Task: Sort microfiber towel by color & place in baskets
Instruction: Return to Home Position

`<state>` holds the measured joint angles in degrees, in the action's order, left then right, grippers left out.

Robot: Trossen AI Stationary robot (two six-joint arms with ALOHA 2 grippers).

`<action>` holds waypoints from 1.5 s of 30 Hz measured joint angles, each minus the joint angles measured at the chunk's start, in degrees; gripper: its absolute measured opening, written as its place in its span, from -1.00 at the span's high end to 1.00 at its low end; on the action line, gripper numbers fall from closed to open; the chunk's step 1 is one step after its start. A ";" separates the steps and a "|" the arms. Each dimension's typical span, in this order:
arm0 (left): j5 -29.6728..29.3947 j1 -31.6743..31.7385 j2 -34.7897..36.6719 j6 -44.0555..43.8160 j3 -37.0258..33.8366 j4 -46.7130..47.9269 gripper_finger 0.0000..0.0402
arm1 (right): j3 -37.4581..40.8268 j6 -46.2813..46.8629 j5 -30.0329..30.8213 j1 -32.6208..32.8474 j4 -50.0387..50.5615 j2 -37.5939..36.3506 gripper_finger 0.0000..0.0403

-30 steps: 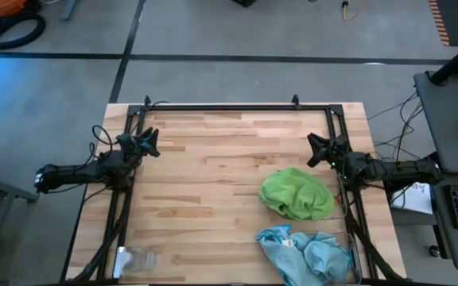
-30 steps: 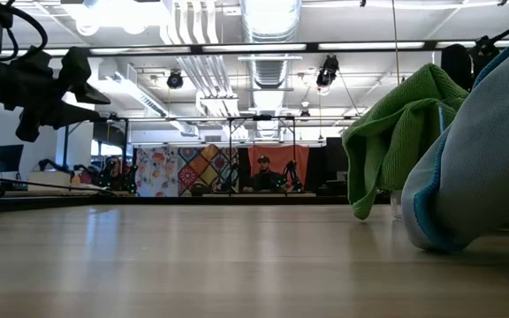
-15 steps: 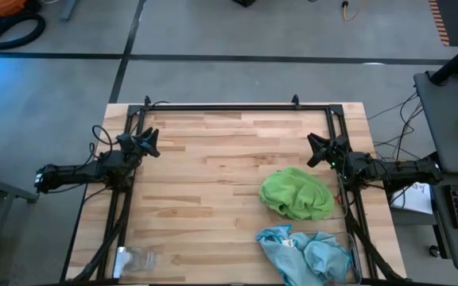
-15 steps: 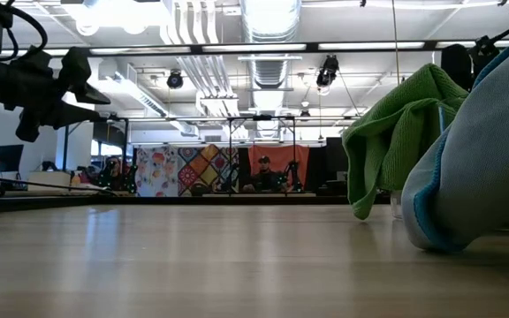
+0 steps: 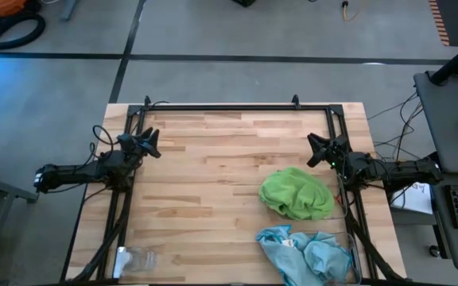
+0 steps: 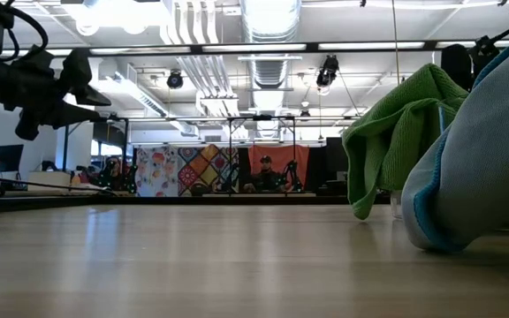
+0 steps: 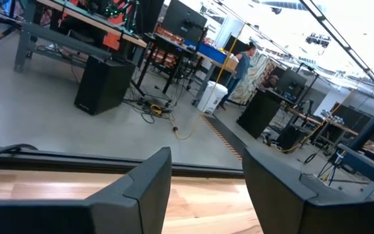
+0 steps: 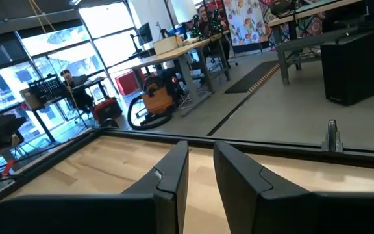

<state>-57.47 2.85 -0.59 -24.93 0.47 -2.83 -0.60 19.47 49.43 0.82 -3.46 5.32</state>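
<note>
A heap of lime green microfiber towels point(image 5: 296, 193) point(image 6: 396, 141) lies on the right half of the wooden table. Whether a basket stands under it, I cannot tell. Nearer the front edge, pale blue towels point(image 5: 308, 253) point(image 6: 475, 159) fill a clear basket point(image 5: 355, 256) and spill over its left side. My left gripper point(image 5: 151, 143) point(image 7: 206, 188) hangs level above the table's left side, open, with nothing between its fingers. My right gripper point(image 5: 318, 148) point(image 8: 200, 175) hangs level above the right side, just beyond the green heap, with a narrow gap between its fingers and nothing in it.
A small clear glass jar point(image 5: 137, 258) lies near the table's front left corner. A black frame rail point(image 5: 229, 106) runs along the far edge and down both sides. The middle and left of the table top are bare wood point(image 5: 205, 183).
</note>
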 joint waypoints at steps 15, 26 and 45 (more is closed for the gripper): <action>-0.19 0.00 -0.23 11.59 4.30 0.51 0.13 | 0.00 0.00 -0.01 0.00 0.00 0.02 0.66; -3.76 0.00 -0.05 14.68 6.40 0.83 0.13 | 0.00 0.01 0.00 0.00 0.00 0.02 0.66; -3.56 0.00 0.21 6.49 5.97 10.70 0.13 | 0.02 0.01 0.00 0.01 0.00 0.02 0.66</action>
<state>-61.04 2.85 -0.38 -18.44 6.44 7.87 -0.58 19.49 49.43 0.83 -3.47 5.34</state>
